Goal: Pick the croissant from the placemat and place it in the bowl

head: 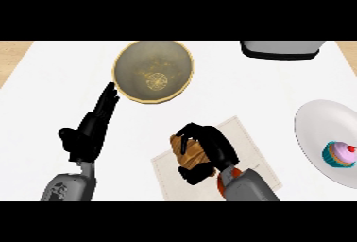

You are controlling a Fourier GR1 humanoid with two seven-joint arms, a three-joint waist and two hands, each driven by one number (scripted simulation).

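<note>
Right hand [209, 151] curls around the croissant [188, 152], its long axis running near-to-far.

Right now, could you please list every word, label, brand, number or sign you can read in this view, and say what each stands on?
None: no readable text shows.
The bowl carries only a gold pattern inside, no letters.
The placemat, the plate, the cupcake and the croissant in the right hand are unmarked.
</note>
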